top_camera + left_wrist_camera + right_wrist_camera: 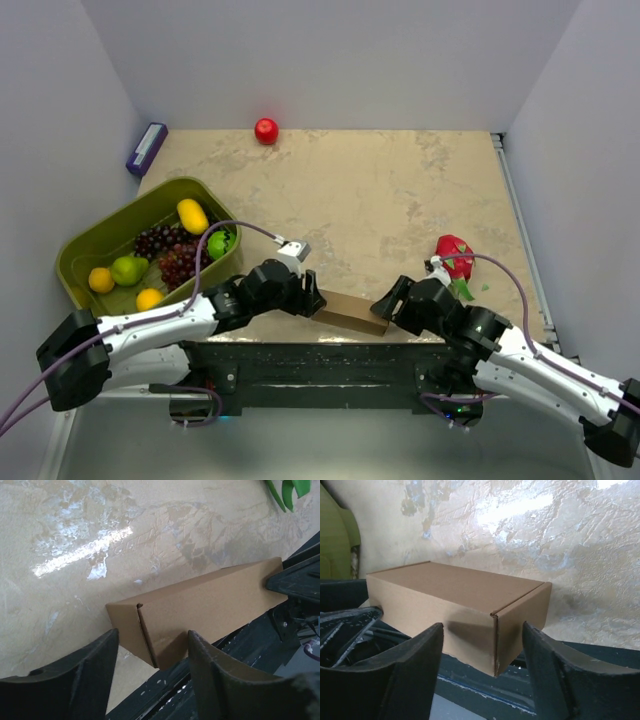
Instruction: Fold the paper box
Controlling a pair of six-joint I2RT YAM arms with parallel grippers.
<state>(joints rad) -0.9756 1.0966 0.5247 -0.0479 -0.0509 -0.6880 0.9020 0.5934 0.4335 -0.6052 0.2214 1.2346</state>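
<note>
The paper box (350, 312) is a slim, closed brown cardboard box lying at the table's near edge, between both arms. In the left wrist view the paper box (200, 605) points one end corner into the gap of my left gripper (152, 635), whose jaws stand apart on either side of that corner. My left gripper (312, 298) is at the box's left end. My right gripper (385, 300) is at the right end. In the right wrist view the paper box (455, 600) shows its other end corner between the spread fingers of my right gripper (482, 627). Neither gripper clamps it.
An olive-green basket (75, 262) of fruit stands at the left. A red apple (266, 130) lies by the back wall, a purple-blue object (146, 148) in the back left corner, a dragon fruit (455, 255) at the right. The black arm mount (320, 360) runs under the box's near side.
</note>
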